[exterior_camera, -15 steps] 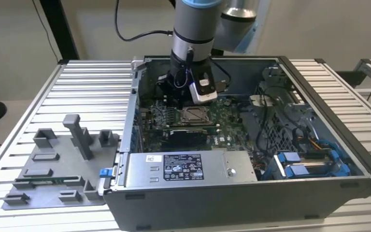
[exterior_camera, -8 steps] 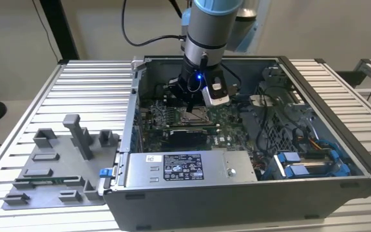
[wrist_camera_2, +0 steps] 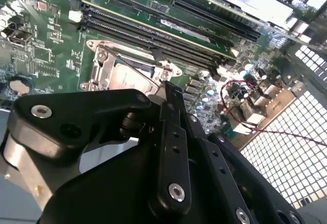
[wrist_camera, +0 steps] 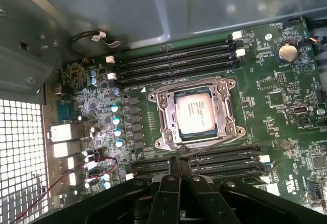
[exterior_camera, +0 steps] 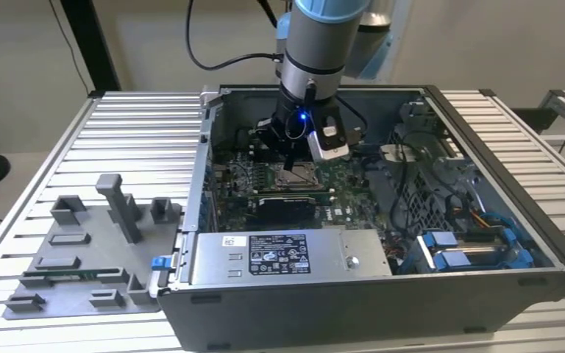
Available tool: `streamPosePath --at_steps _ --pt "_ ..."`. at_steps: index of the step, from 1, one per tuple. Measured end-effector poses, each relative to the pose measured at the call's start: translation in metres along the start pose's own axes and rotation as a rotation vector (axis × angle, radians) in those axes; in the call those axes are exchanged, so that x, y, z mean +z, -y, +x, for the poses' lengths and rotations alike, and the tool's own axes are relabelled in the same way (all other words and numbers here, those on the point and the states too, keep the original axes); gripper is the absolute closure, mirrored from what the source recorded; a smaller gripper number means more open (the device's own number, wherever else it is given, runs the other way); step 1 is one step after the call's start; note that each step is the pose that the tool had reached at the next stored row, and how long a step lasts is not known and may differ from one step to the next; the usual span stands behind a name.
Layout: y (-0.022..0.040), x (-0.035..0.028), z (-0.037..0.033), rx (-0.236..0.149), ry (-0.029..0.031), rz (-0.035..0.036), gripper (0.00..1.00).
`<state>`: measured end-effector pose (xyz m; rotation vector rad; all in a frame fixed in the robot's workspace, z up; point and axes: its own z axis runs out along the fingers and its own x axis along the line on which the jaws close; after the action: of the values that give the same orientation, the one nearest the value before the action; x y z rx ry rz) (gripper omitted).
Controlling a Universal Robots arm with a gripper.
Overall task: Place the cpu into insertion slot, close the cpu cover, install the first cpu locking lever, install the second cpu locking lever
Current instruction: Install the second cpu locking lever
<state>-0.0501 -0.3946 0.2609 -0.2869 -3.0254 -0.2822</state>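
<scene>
I see the small square silvery-tan cpu (wrist_camera: 198, 111) already seated in the silver-rimmed square insertion slot (wrist_camera: 168, 130) on the green circuit board (wrist_camera: 286, 101), with the thin silvery cut-out cpu cover (wrist_camera: 223, 113) lying down around it, as far as I can judge. My black gripper (wrist_camera: 179, 169) hangs just above the socket's edge, inside the open grey computer case (exterior_camera: 479, 287). Its fingers (wrist_camera_2: 171, 94) look pressed together, holding the end of a thin cpu locking lever.
</scene>
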Motion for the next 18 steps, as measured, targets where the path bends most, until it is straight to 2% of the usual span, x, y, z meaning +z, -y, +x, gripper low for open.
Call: streamPosePath --at_steps 9,13,18 --pt "-0.0057 0.0079 0.0017 0.000 0.0000 -0.0001 1.00" --pt "-0.0084 0.0145 0.0057 0.001 0.0002 -0.0003 1.00" --pt "-0.0056 0.0230 0.0152 0.001 0.0002 -0.0003 1.00"
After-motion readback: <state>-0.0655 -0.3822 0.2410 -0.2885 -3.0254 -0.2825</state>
